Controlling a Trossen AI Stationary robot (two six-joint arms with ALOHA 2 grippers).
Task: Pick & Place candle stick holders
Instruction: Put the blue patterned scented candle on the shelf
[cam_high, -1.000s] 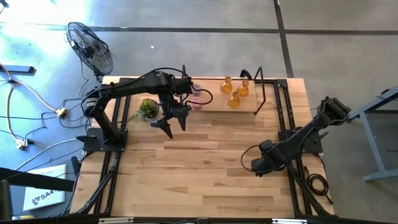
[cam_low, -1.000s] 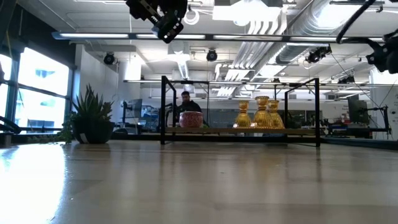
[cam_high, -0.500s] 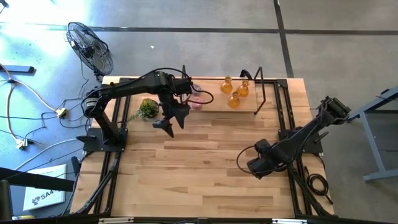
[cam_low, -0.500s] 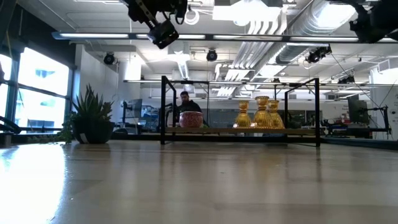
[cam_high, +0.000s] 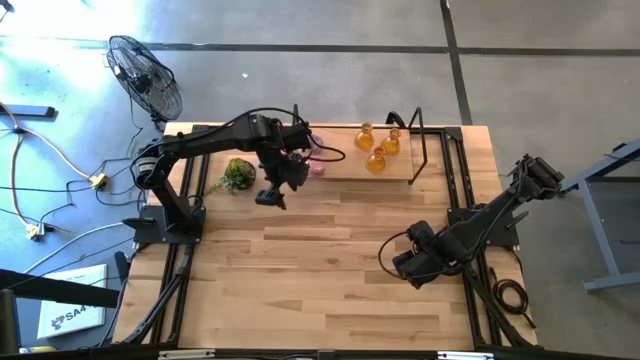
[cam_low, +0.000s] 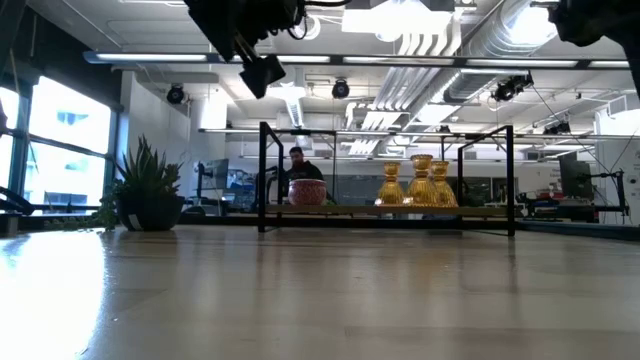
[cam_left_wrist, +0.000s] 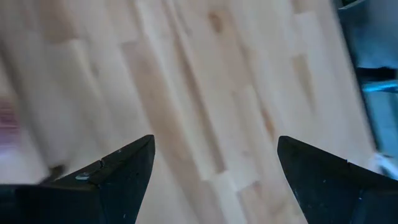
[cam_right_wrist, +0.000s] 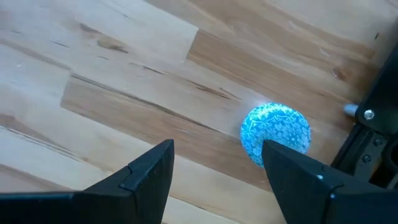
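High view: left pincer (cam_high: 272, 196) hangs open over the desk (cam_high: 300, 300), w/ the pink holder (cam_high: 316, 167) at its 1 o'clock. Three amber holders (cam_high: 377, 152) sit at the far edge.

Right wrist view: right pincer (cam_right_wrist: 214, 171) open, blue holder (cam_right_wrist: 275, 133) at 1 o'clock.

The desk (cam_high: 320, 280) is pale, smooth wooden planks; amber holders (cam_low: 420, 185) look glossy glass; the blue holder (cam_right_wrist: 275, 135) looks finely patterned.
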